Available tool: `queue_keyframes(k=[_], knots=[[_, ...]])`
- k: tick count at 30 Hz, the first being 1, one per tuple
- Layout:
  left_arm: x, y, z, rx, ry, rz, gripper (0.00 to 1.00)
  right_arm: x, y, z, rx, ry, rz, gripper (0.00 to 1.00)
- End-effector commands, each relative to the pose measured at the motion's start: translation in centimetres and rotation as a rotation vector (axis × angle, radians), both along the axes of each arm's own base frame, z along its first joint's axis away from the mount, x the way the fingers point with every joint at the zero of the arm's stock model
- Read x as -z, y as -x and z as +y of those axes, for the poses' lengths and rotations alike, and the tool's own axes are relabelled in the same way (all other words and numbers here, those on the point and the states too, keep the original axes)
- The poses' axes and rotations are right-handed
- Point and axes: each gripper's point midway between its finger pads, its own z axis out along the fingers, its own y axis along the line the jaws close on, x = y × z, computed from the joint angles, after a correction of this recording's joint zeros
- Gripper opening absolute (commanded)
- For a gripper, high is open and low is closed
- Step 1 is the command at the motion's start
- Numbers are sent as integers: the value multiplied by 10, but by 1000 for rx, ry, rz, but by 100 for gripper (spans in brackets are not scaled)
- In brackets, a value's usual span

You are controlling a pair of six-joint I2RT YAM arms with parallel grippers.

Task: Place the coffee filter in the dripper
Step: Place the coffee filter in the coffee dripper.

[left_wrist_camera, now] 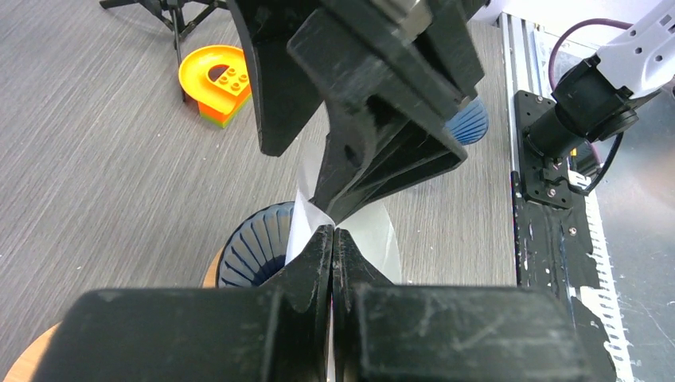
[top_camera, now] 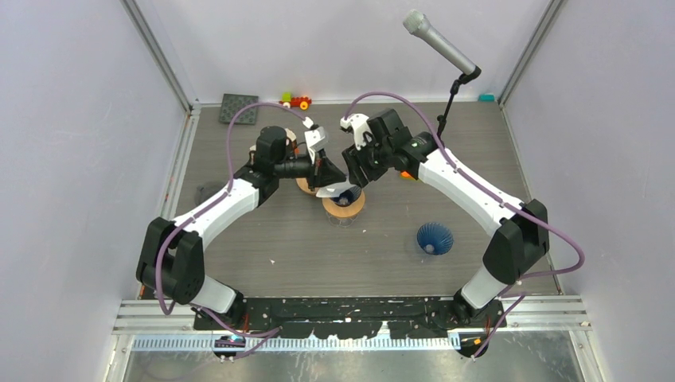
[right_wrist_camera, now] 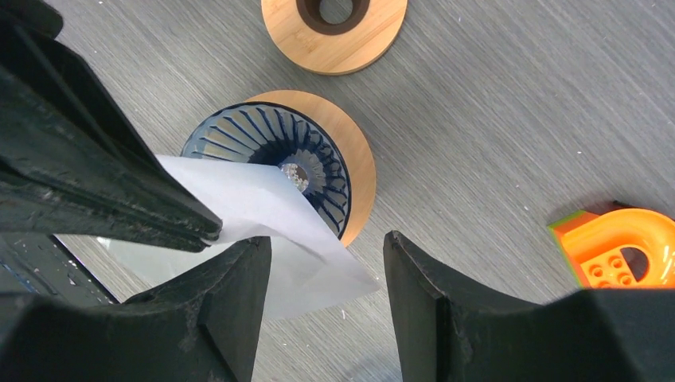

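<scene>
The white paper coffee filter (right_wrist_camera: 271, 215) is held above the dark blue ribbed dripper (right_wrist_camera: 263, 143), which sits on a round wooden base (right_wrist_camera: 358, 159). My left gripper (left_wrist_camera: 332, 235) is shut on the filter's edge, and paper (left_wrist_camera: 384, 235) sticks out on both sides of the jaws. My right gripper (right_wrist_camera: 326, 267) is open just above the filter. The filter's loose corner lies between its fingers, against the left one, and is not pinched. From above, both grippers (top_camera: 328, 179) (top_camera: 356, 169) meet over the dripper (top_camera: 344, 205), and the filter (top_camera: 338, 189) shows white between them.
A second blue dripper (top_camera: 435, 238) lies on the table to the right. An empty wooden ring (right_wrist_camera: 334, 32) sits just behind the dripper. An orange toy block (right_wrist_camera: 621, 247) lies near the right arm. A microphone stand (top_camera: 450, 91), toys (top_camera: 296, 100) and a black mat (top_camera: 239, 108) stand at the back.
</scene>
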Motion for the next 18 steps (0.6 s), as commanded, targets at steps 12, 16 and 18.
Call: queue_keyframes(k=[12, 16, 18], knots=[[-19, 7, -1, 49, 61, -113, 0, 12, 7, 6, 51, -41, 82, 56], [-16, 10, -5, 105, 55, -97, 0, 5, 9, 3, 54, -47, 68, 56], [-16, 11, -7, 127, 56, -86, 0, 3, 9, 2, 58, -46, 61, 56]])
